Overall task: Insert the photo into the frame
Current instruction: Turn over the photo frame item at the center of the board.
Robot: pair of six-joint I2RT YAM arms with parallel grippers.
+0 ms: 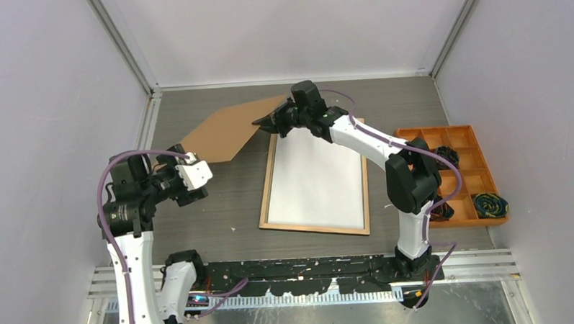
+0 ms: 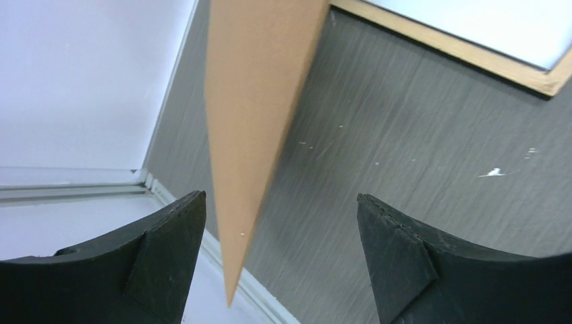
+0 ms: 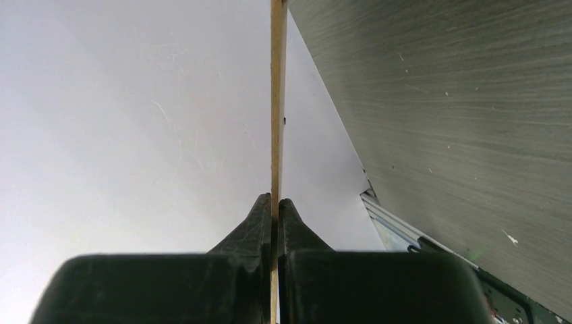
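One frame, top view: the frame (image 1: 315,229) lies back-up mid-table for you, light wood rim showing, long axis running near edge to far wall, skewed a touch.
Photo, top view: the photo (image 1: 315,179) sits inside that rim, white side up, same direction; print side hidden.
Board, top view: brown backing board (image 1: 225,132) hangs tilted off the frame's far-left corner, right gripper (image 1: 266,122) on the middle of one edge, left gripper (image 1: 196,172) by the opposite one.
Room: grey wood-grain table (image 1: 221,207), white walls, orange tray (image 1: 434,129) at right.
Left wrist: fingers (image 2: 168,256) spread wide, board's tip between, touching neither.
Right wrist: fingers (image 3: 260,223) pinched on the board, seen edge-on.
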